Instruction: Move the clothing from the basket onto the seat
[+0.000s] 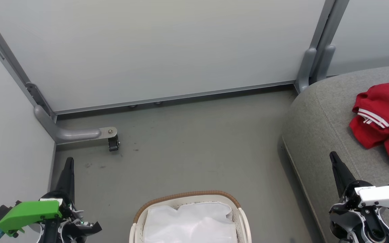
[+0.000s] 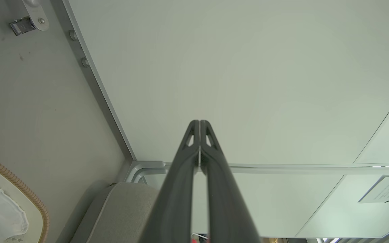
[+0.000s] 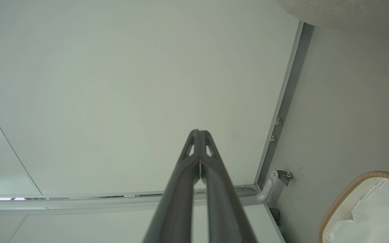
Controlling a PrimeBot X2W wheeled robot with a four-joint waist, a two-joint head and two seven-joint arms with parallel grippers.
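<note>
Entry, head view. The clothing (image 1: 380,114) lies crumpled on the seat (image 1: 319,128) at far right: red fabric with white stripe trim showing, its right part cut off by the picture's edge. It rests on the cushion top, well back from the rounded front edge.

The basket (image 1: 187,195) stands on the grey floor (image 1: 198,141) at bottom centre, apart from the seat. Only its far half is in view; inside that half I see the white liner (image 1: 191,222), rumpled.

My left gripper (image 2: 199,125): fingers pressed together, tip against tip, a hairline seam between them (wrist view confirms). It hangs at lower left above the floor, close to the side wall panel (image 1: 8,141), fingers pointing toward the back wall.

My right gripper (image 3: 198,133): likewise drawn together, tips meeting. In the head view it sits at lower right over the seat's front part, near the clothing but not touching it.

A small black caster (image 1: 113,144) on a grey bracket stands by the left corner.
</note>
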